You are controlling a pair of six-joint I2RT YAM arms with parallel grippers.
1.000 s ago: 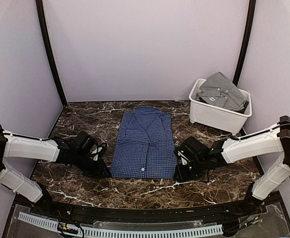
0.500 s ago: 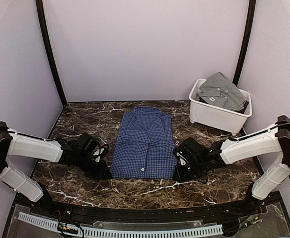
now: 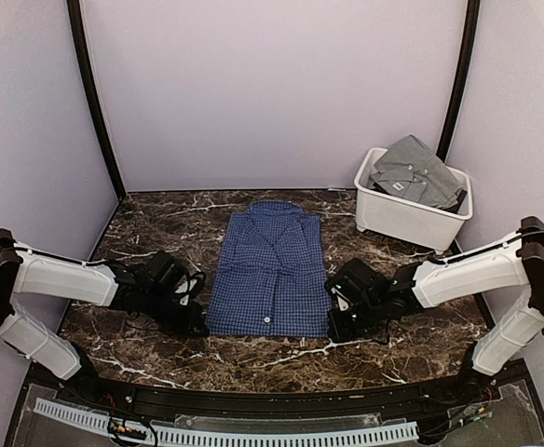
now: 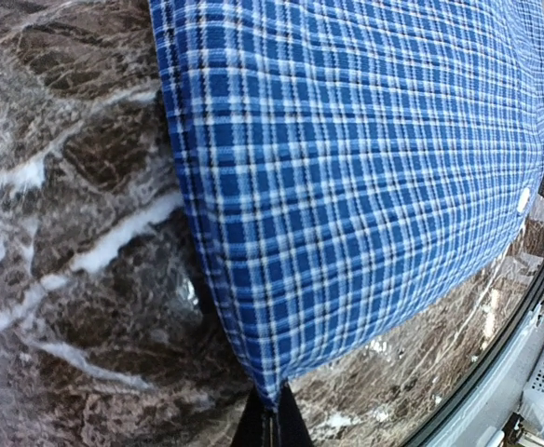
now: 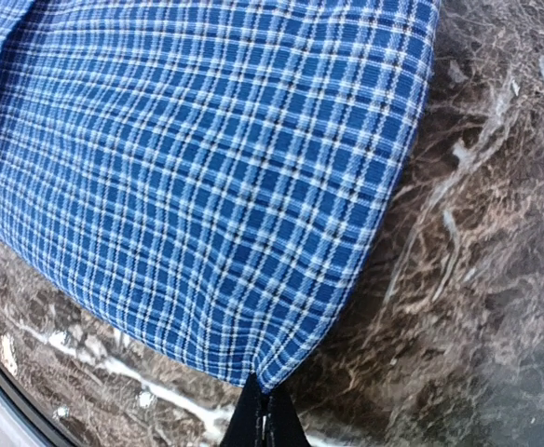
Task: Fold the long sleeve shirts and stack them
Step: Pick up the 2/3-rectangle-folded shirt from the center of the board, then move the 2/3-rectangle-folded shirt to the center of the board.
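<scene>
Both claws pinched shut: your left gripper (image 4: 270,426) on the navy shirt (image 3: 270,270)'s near-left hem corner, right gripper (image 5: 267,421) on the near-right. Shirt's long axis runs straight ahead from both, collar farthest; neither arm nearer. The grey shirt (image 3: 412,172) sits far beyond the right claw.

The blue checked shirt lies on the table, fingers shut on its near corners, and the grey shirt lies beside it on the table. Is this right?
Not quite: the top view shows the grey shirt in the white bin, not on the table. The blue checked shirt is as you say.
</scene>
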